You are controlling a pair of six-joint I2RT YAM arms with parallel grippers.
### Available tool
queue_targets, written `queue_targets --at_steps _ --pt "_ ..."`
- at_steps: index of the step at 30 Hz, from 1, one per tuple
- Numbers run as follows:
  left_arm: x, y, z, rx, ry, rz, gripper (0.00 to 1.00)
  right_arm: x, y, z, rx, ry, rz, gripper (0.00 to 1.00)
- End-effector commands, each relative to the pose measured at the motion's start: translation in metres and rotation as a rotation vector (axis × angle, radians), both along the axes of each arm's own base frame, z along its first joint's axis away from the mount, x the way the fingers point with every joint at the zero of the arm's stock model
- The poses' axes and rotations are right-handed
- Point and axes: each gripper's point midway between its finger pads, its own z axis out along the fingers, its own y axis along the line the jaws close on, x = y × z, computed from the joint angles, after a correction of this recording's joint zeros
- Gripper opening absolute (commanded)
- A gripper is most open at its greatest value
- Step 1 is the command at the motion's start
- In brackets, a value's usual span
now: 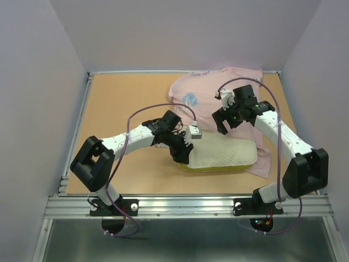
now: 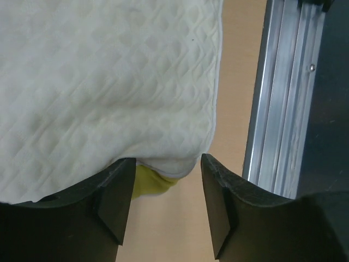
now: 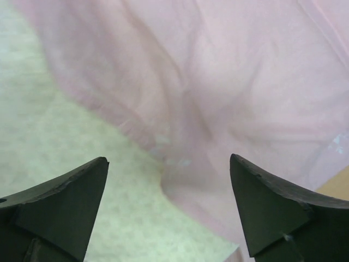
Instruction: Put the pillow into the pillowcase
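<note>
**Pillow [image 1: 226,154] not yet inside pillowcase [image 1: 218,93]**

Your left gripper [image 2: 168,164] sits released at the pillow's 9 o'clock end. The pillow lies bare, overlapping the pillowcase at 3 o'clock. Your right gripper [image 3: 169,164] hovers released over pink fabric. Opening and stuffing remain.

We are seeing a tan table [image 1: 120,98] filling the middle of the overhead view. A ribbed aluminium rail [image 1: 185,206] is running along the table's near edge, with a dull grey metal sheet [image 1: 185,240] lying just past it, off the table. Pale lilac walls [image 1: 32,82] are closing in the table's left, far and right sides; a thin metal strip [image 1: 80,125] is edging its left side.
</note>
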Motion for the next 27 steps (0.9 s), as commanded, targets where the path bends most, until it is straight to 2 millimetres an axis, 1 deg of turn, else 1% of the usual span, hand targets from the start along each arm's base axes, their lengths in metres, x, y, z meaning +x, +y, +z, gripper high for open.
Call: queue_targets --at_steps 1,2,3,4,5,6,7,8,9,10,11,12,13,15,16,18,19,20,21,22,23,24,25,26,27 --pt "0.046 0.008 0.063 -0.149 -0.045 0.170 0.64 -0.023 0.015 0.060 0.072 -0.101 0.171 1.00" --pt "0.062 0.011 0.076 -0.184 -0.064 0.216 0.66 -0.031 0.024 0.067 0.112 -0.097 0.211 1.00" --pt "0.077 0.018 0.082 -0.196 -0.046 0.291 0.68 -0.035 0.028 0.067 0.121 -0.088 0.226 1.00" --pt "0.105 0.032 0.094 -0.213 -0.074 0.373 0.68 -0.042 0.037 0.064 0.123 -0.074 0.252 1.00" --pt "0.124 0.039 0.098 -0.228 -0.088 0.429 0.69 -0.047 0.040 0.058 0.110 -0.060 0.261 1.00" --pt "0.136 0.046 0.100 -0.234 -0.089 0.472 0.71 -0.049 0.045 0.052 0.100 -0.048 0.270 1.00" --pt "0.148 0.050 0.108 -0.254 -0.086 0.505 0.72 -0.051 0.058 0.051 0.099 -0.061 0.292 1.00" --pt "0.167 0.064 0.105 -0.249 -0.086 0.571 0.72 -0.048 0.062 0.045 0.087 -0.056 0.270 1.00" --pt "0.176 0.069 0.104 -0.249 -0.083 0.600 0.72 -0.045 0.067 0.043 0.082 -0.065 0.260 1.00" --pt "0.186 0.076 0.106 -0.254 -0.074 0.647 0.72 -0.038 0.077 0.043 0.062 -0.101 0.255 1.00" --pt "0.198 0.087 0.099 -0.245 -0.063 0.692 0.73 -0.033 0.081 0.041 0.054 -0.103 0.225 1.00" --pt "0.210 0.093 0.099 -0.239 -0.080 0.734 0.73 -0.027 0.092 0.032 0.031 -0.100 0.218 1.00" --pt "0.217 0.098 0.093 -0.224 -0.070 0.772 0.73 -0.021 0.094 0.029 0.013 -0.094 0.170 1.00" --pt "0.232 0.107 0.093 -0.221 -0.099 0.826 0.75 -0.014 0.101 0.025 0.018 -0.075 0.136 1.00" --pt "0.242 0.114 0.093 -0.199 -0.138 0.877 0.75 -0.017 0.108 0.019 0.026 -0.054 0.144 1.00" --pt "0.256 0.117 0.086 -0.184 -0.152 0.920 0.76 -0.021 0.114 -0.002 0.008 -0.004 0.124 1.00" --pt "0.264 0.117 0.090 -0.186 -0.166 0.935 0.76 -0.024 0.113 -0.016 -0.010 0.026 0.113 1.00" --pt "0.271 0.119 0.087 -0.174 -0.173 0.952 0.76 -0.026 0.109 -0.029 -0.037 0.056 0.093 1.00" --pt "0.275 0.116 0.073 -0.164 -0.121 0.972 0.75 -0.029 0.105 -0.049 -0.069 0.097 0.076 1.00" --pt "0.280 0.112 0.076 -0.183 -0.110 0.967 0.74 -0.036 0.099 -0.068 -0.096 0.133 0.067 0.94" --pt "0.286 0.107 0.070 -0.199 -0.094 0.962 0.73 -0.041 0.098 -0.076 -0.097 0.157 0.069 0.67" --pt "0.285 0.102 0.068 -0.214 -0.067 0.955 0.72 -0.045 0.098 -0.079 -0.086 0.165 0.072 0.53" --pt "0.288 0.097 0.070 -0.245 -0.046 0.955 0.71 -0.047 0.098 -0.080 -0.073 0.165 0.071 0.41" --pt "0.290 0.088 0.066 -0.283 -0.021 0.926 0.69 -0.049 0.102 -0.071 -0.035 0.143 0.082 0.11" --pt "0.289 0.083 0.064 -0.299 0.000 0.908 0.68 -0.047 0.102 -0.064 -0.024 0.125 0.081 0.01"
